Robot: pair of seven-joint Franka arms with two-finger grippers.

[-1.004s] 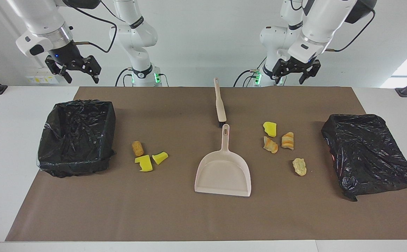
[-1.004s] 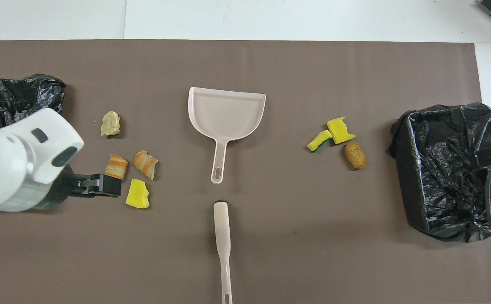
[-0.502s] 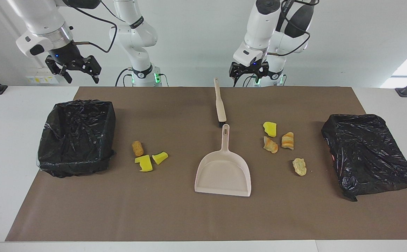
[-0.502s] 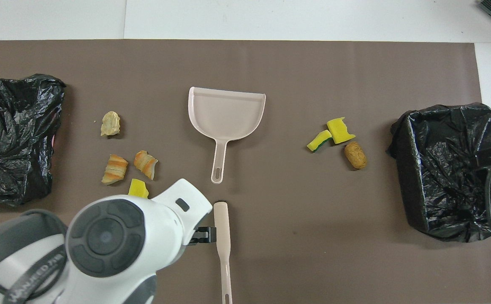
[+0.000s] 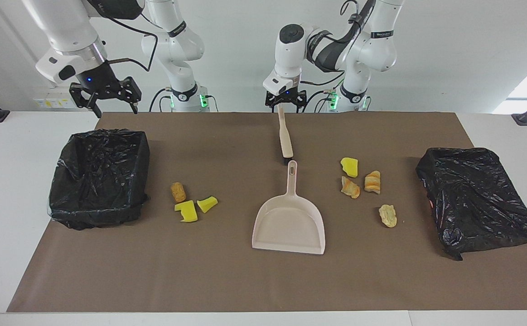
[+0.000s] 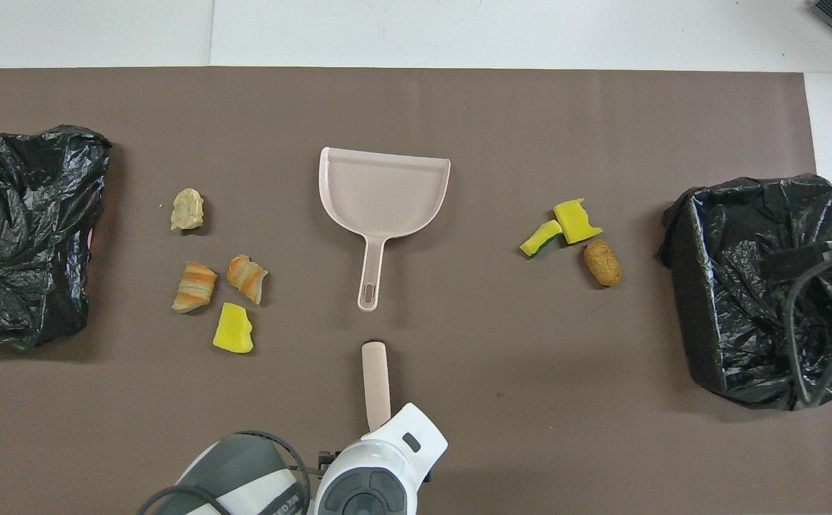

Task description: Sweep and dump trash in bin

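My left gripper (image 5: 282,105) hangs open over the thin handle end of the brush (image 5: 285,138), fingers either side of the tip, nothing gripped yet. My right gripper (image 5: 105,96) waits open in the air above the open bin (image 5: 99,176).

Taking the pink dustpan (image 5: 290,222) as the landmark: the brush lies just nearer to me than its handle, in line with it, not touching. Toward the right arm's end lie a tan lump (image 5: 178,191) and two yellow foam wedges (image 5: 187,210), with the open bin further that way. Toward the left arm's end lie one yellow wedge (image 5: 349,166), two orange-striped lumps (image 5: 372,182) and a pale lump (image 5: 388,215), then a crumpled black-bagged bin (image 5: 476,199).
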